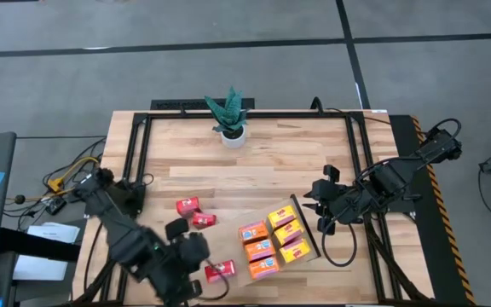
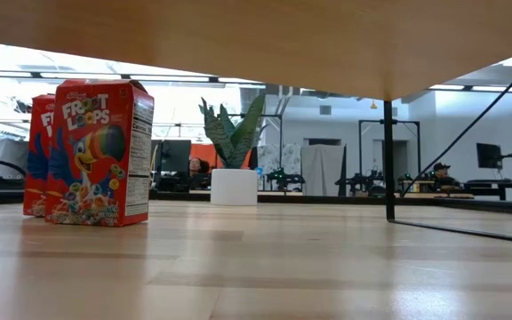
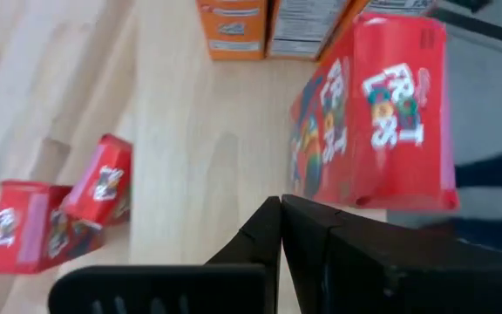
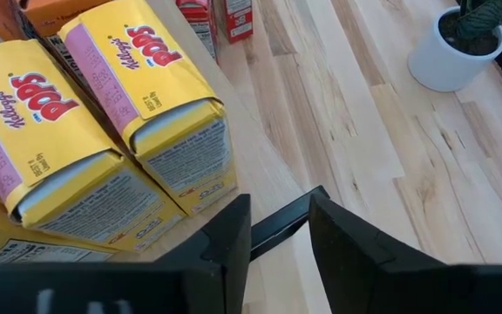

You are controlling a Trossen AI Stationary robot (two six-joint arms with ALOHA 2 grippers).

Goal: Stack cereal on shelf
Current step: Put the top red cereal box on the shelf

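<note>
— Nearest the front edge?
— Left gripper (image 1: 199, 277), fingers (image 3: 268, 228) pressed together, pinching nothing. Just beside it one red box (image 1: 220, 271) on the shelf. "Froot Loops" in white across its face.

— Next back?
— Shelf (image 4: 242, 131), raised askew above the table, holding that box and six other cereal boxes in two rows. Three orange boxes (image 1: 259, 249) on the side nearer the left arm, three yellow boxes (image 1: 287, 233) on the side nearer the right arm. All six standing upright, side by side, each touching its neighbour.

— Any writing there?
— "Kellogg's Pops" in red on the yellow ones, with a pink stripe along each. Fine print on the end flaps, too small to read. Orange labels unreadable.

— And the right arm?
— Right gripper (image 4: 277, 218) just past the yellow row, at the shelf's railed end, fingers spread, nothing pinched. Thin black rail (image 1: 307, 228) showing in the gap between them.

— Farther in?
— Red pair (image 2: 96, 151), upright on the table, close together, right by the shelf's edge. "Froot Loops" with a toucan on the front one; nutrition panel on its side.

— Total?
— Nine boxes: three red, three orange, three yellow. Seven on the shelf, two off.

— Farthest?
— One plant (image 1: 228, 109) with spiky green leaves in a white pot (image 2: 234, 187), near the back edge.
</note>
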